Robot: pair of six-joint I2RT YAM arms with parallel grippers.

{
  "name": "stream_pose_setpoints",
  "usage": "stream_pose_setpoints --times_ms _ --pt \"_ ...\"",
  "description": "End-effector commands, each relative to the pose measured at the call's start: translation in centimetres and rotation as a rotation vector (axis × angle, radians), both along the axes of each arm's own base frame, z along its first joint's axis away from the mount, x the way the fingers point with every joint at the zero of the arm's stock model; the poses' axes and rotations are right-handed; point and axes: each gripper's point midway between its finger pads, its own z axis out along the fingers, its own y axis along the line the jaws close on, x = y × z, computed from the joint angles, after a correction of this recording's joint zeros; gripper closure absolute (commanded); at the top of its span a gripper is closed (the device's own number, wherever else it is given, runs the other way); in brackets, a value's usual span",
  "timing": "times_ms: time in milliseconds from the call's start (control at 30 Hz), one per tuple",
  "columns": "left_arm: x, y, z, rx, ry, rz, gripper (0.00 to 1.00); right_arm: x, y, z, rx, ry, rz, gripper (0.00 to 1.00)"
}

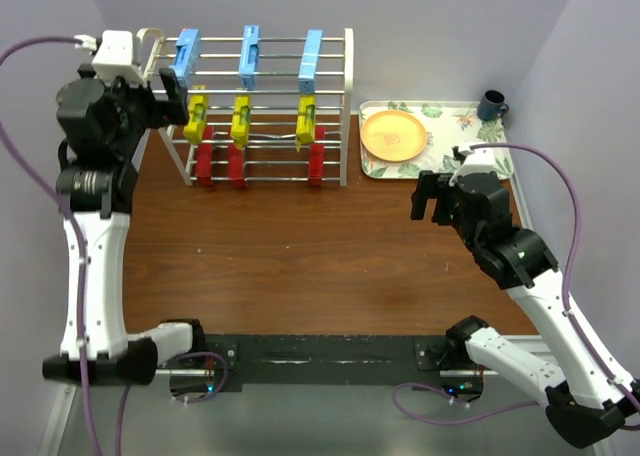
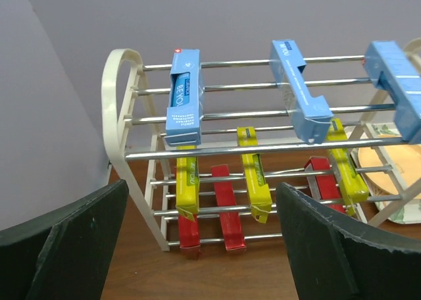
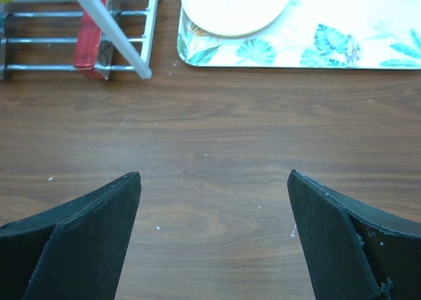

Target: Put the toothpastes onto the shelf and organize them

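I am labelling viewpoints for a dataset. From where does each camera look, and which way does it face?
Top external: above and behind the bases, looking down on the brown wooden table; both arms show, left hand and right hand.
Left wrist: near the left end of the white metal wire shelf, facing its three tiers; its open black fingers show.
Right wrist: above the table, looking down; its open fingers show.
Shared: all three show the shelf and the floral-patterned tray.

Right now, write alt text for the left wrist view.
The white wire shelf holds nine toothpaste cartons: light blue on top, yellow in the middle, red at the bottom. The open left gripper frames the foreground.
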Motion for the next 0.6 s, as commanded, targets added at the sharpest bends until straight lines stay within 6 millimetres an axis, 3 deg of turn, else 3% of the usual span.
stream_pose_setpoints --times_ms 0,33,100,133,200,233,333,567 --pt "-4.4 -0.1 2.3 0.029 -0.119 0.027 0.0 0.5 -1.5 3.3 -0.006 -0.103 -0.073 0.02" --pt "-5.9 0.7 2.6 0.029 -0.132 0.071 0.0 0.4 -1.6 3.4 -0.005 -0.108 -0.077 0.02" --pt "-7.1 1.4 2.1 0.018 -0.131 0.113 0.0 0.3 -2.1 3.8 -0.004 -0.129 -0.097 0.02" --pt "-8.7 2.2 2.9 0.0 -0.175 0.159 0.0 0.3 -2.2 3.9 -0.001 -0.136 -0.103 0.02" --pt "-9.7 2.3 2.2 -0.056 -0.195 0.181 0.0 0.2 -2.8 4.1 -0.002 -0.157 -0.129 0.02" --pt "-11.2 2.5 3.4 -0.08 -0.263 0.194 0.0 -0.1 -3.0 4.5 0.008 -0.178 -0.134 0.02" --pt "-12.6 1.7 2.4 -0.118 -0.31 0.161 0.0 -0.5 -3.7 5.4 0.018 -0.224 -0.151 0.01" --pt "-16.1 3.5 -0.7 -0.118 -0.33 0.249 0.0 -2.3 -6.3 6.8 0.026 -0.326 -0.239 0.01"
